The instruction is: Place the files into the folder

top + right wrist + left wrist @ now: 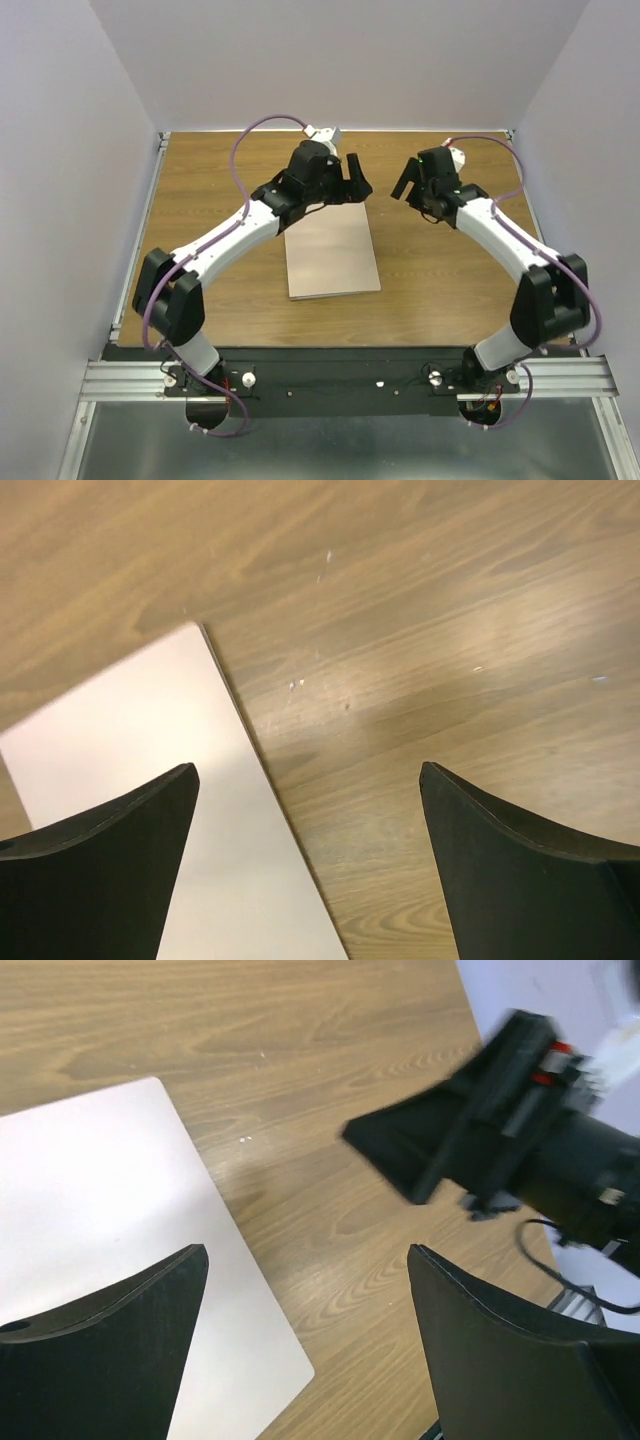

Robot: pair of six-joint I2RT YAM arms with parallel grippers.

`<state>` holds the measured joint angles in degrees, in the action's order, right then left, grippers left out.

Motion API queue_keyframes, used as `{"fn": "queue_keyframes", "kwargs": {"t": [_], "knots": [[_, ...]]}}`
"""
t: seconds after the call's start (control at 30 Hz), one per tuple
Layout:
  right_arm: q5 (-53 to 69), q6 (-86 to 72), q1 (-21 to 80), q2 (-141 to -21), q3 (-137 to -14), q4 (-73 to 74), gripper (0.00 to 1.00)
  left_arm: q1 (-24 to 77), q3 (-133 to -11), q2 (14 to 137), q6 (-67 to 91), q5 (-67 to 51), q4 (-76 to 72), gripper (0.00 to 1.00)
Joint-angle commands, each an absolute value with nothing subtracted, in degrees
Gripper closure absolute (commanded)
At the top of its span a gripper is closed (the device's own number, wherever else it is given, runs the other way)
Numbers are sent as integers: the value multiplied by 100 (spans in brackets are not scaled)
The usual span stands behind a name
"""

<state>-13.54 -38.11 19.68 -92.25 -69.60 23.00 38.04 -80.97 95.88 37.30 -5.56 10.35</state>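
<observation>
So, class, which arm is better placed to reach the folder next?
Probably left. The left gripper, open, hangs over the folder at its far edge; the right gripper, also open, is off to its side over bare table.

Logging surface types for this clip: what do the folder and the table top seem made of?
The folder: thin pinkish-tan card or plastic with a glossy face; the wrist views show soft glare on it. The table: wood or wood-look laminate, with brown grain lines and a satin sheen; which of the two cannot be told.
</observation>
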Motion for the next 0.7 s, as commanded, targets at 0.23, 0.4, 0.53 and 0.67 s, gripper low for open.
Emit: {"fn": "queue_keyframes", "kwargs": {"t": [0.23,0.4,0.53,0.67], "knots": [[-2548,-4087,1942,-6962,-6065,2672,0,2770,-5601,6788,4297,1720,1783,9],[-2751,-4226,1942,-6216,-5380,2672,0,2303,-4082,5172,5008,2837,2135,4],[-2908,-4324,1942,-6012,-4888,2672,0,2241,-3534,4431,5317,3059,1969,2],[-2918,-4447,1942,-5906,-4632,2672,0,2224,-3296,4315,5265,3015,1758,2]]}}
